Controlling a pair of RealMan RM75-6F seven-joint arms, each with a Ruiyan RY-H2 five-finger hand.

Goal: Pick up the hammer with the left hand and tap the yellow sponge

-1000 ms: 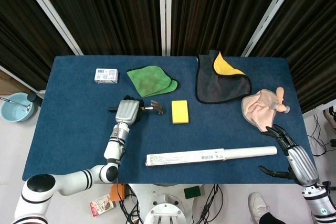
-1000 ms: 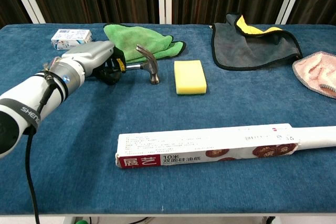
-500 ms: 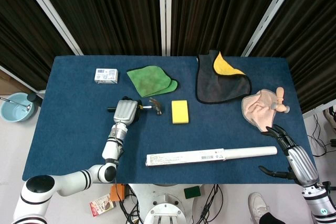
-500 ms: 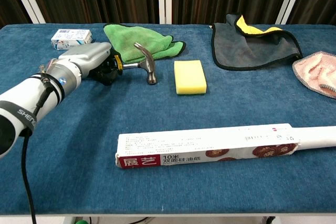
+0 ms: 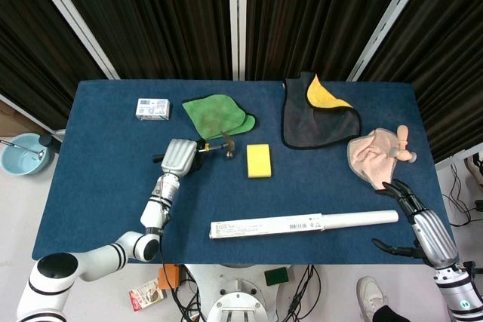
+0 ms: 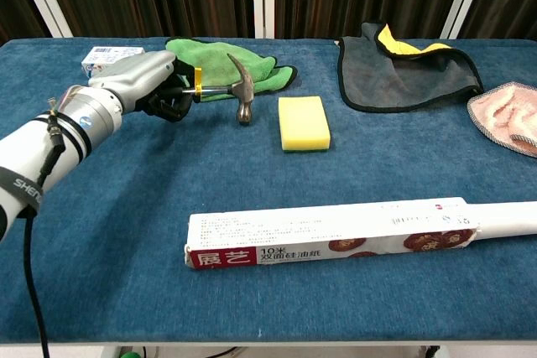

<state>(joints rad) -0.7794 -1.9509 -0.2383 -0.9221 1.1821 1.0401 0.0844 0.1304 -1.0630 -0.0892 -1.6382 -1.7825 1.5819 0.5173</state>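
Note:
My left hand point(image 5: 179, 157) point(image 6: 143, 81) grips the handle of a small claw hammer point(image 6: 225, 90) and holds it clear of the blue table. The steel head point(image 5: 227, 145) points toward the yellow sponge point(image 5: 259, 161) point(image 6: 303, 121), which lies flat on the table just right of the hammer head, apart from it. My right hand point(image 5: 419, 220) hovers at the table's front right corner, fingers apart and holding nothing. It does not show in the chest view.
A green cloth point(image 5: 217, 115) lies behind the hammer. A small white box point(image 5: 152, 108) sits at the back left. A dark cloth with a yellow lining point(image 5: 319, 115) and a pink cloth point(image 5: 375, 154) lie right. A long baking paper box point(image 6: 336, 230) runs along the front.
My left hand has lifted the hammer off the table and swung its head up and toward the sponge. The right hand has not moved.

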